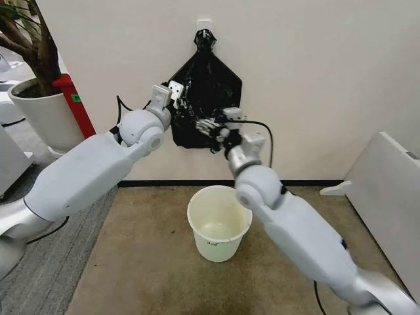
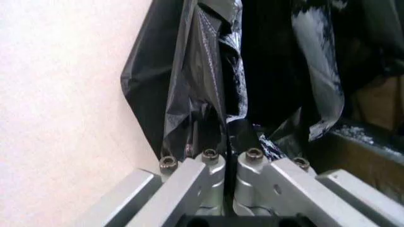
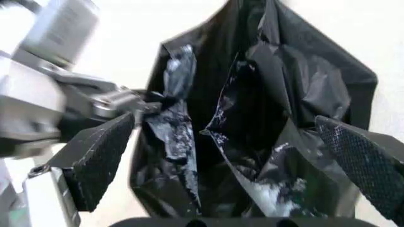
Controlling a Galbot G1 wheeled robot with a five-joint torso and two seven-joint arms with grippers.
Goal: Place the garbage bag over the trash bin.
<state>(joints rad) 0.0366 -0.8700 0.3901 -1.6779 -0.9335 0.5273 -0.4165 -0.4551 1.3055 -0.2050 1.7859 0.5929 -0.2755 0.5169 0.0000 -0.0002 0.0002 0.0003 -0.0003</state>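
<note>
Both arms rise from the head view's bottom corners toward the wall. Left gripper sits at the bag's upper-left edge, right gripper lower, near its middle. Bag hangs from a wall hook, knotted on top. Bin stands on the floor straight below, well apart from the bag, looks empty.

Left wrist view: fingers pressed together, a fold of bag pinched between them, wall just beside.

Right wrist view: pads spread wide, nothing held; bag lies between and just beyond them, loose glossy folds hanging in the gap. Left gripper clamps the opposite edge.

Step in hand, probably: right gripper takes a second layer so the mouth can be opened. Best to catch one ply only, away from the left's pinch, and close fully before pulling; thin plastic slips and tears easily.
</note>
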